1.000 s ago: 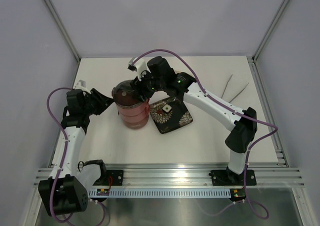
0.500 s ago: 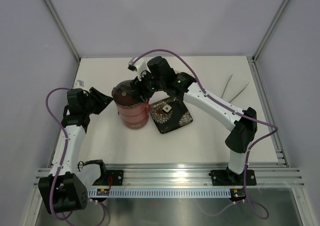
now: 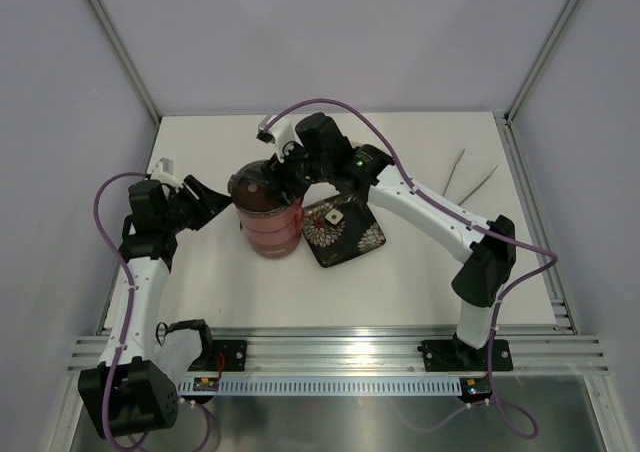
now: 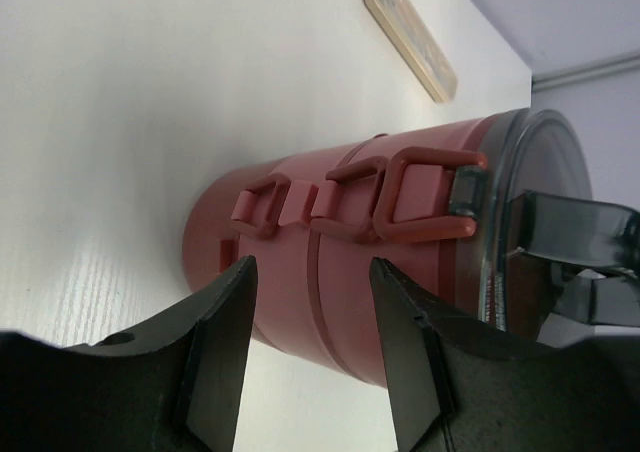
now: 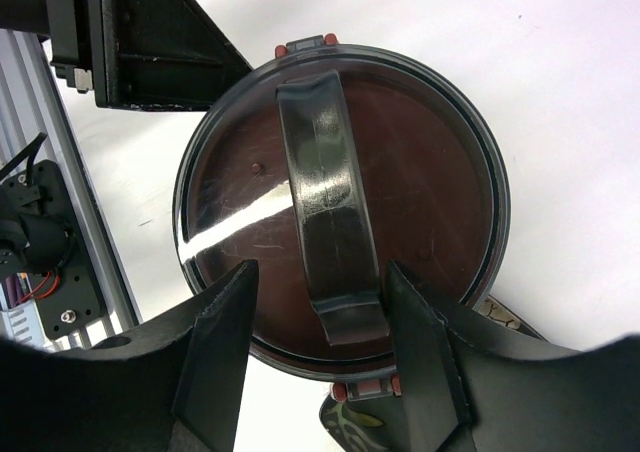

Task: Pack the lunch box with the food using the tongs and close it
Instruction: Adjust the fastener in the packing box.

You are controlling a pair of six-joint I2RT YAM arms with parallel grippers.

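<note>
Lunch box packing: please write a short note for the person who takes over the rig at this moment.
Left claw: open, beside the lunch box, facing its side clasps, not touching.
Right claw: open, above the top lid, one finger on each side of its handle.
Things: the box stands stacked beside the plate; the tongs lie apart on the table, at the far right.
Done: the lid is on.
Left: one piece of food on the plate; check that the clasps hold; I cannot tell from here.

Lunch box (image 3: 268,234): dusty-red bowls and clasps (image 4: 400,192); smoky dark lid (image 5: 430,172), glossy black handle (image 5: 330,202). Plate (image 3: 352,240), at its 3 o'clock: black, pale flower pattern. Tongs (image 3: 470,175): silvery. Table (image 3: 400,292): white.
</note>
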